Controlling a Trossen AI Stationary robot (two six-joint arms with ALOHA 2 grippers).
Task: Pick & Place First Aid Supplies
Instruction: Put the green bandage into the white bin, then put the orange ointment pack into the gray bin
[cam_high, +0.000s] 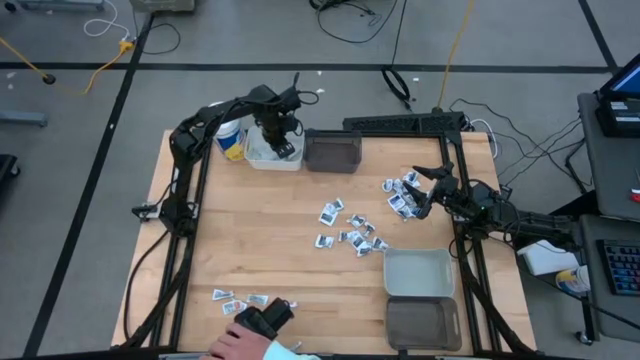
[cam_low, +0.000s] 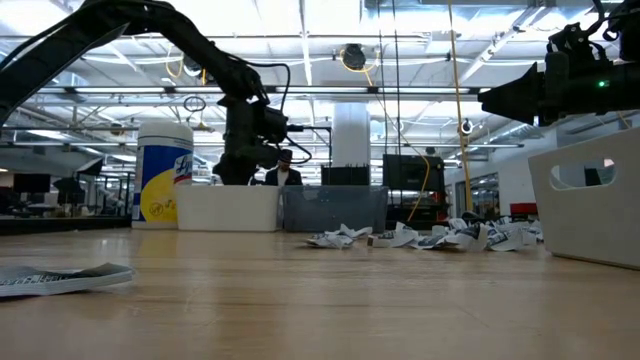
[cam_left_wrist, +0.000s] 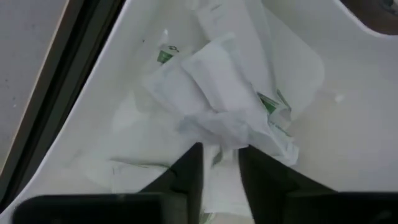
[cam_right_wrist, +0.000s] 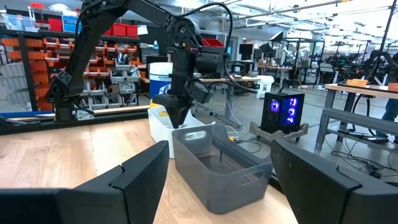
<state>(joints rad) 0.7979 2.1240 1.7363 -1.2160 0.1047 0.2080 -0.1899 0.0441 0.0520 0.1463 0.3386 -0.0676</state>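
A: Far left of the table?
B: Left gripper (cam_high: 283, 143) down inside the white bin (cam_high: 262, 156), next to the cup (cam_high: 230, 139). Fingers (cam_left_wrist: 186, 171) slightly parted over a crumpled white packet (cam_left_wrist: 217, 99) lying in the bin; cannot tell whether touching or just above

A: Near edge?
B: Few flat packets (cam_high: 240, 298) on the wood, beside a person's hand (cam_high: 238, 345) holding a dark object

A: Middle?
B: Dark bin (cam_high: 333, 150) just right of the white one. Loose scatter of packets (cam_high: 350, 235) spread mid-table, more heaped toward the right (cam_high: 398, 195)

A: Right side?
B: Right gripper (cam_high: 428, 188) hovering near that heap, fingers (cam_right_wrist: 130, 174) spread wide, nothing between. Grey bin (cam_high: 418, 273) and another dark bin (cam_high: 423, 323) at the near right corner
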